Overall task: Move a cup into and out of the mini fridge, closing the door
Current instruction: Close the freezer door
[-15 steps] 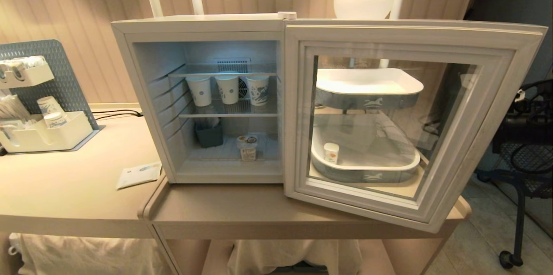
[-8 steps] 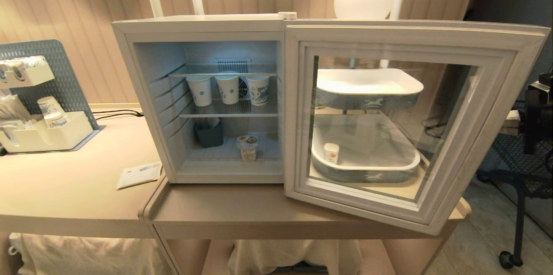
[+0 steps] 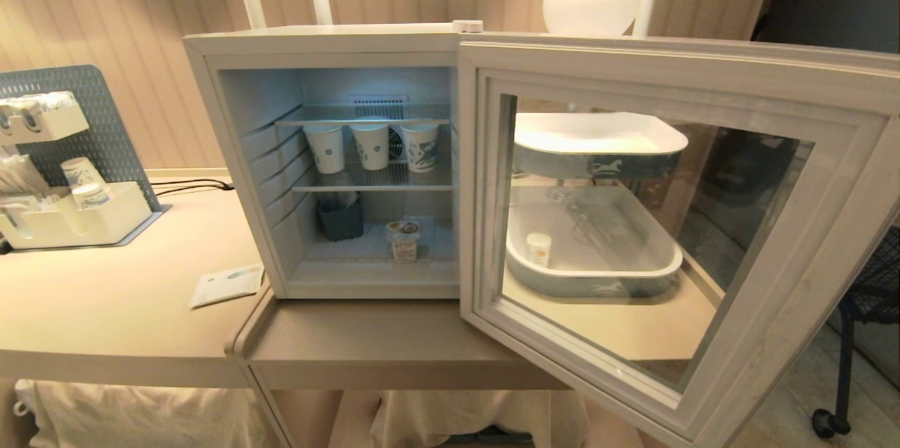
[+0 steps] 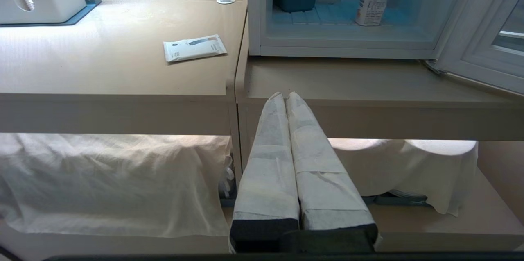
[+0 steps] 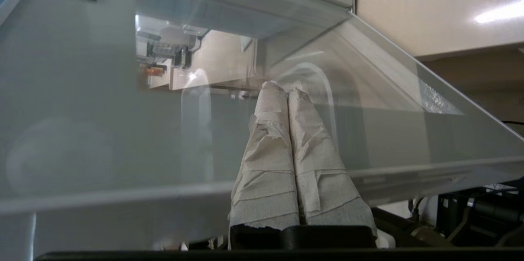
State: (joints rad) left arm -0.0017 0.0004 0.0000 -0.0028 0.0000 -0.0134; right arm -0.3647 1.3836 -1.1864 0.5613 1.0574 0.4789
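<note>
the mini fridge (image 3: pixel 330 152) stands on the counter (image 3: pixel 380 342), its door (image 3: pixel 675 223) swung open to the right. inside, the cup (image 3: pixel 403 240) sits on the floor, right of a bin (image 3: pixel 341 218); three paper cups (image 3: pixel 373 145) stand on the shelf above. a packet (image 3: pixel 226 285) lies left of the fridge.

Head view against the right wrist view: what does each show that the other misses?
Head view only: the cup on the mini fridge floor and three paper cups on the glass shelf. Right wrist view only: the right pincer, shut, tips at the glass. Both show the door, standing open.
</note>
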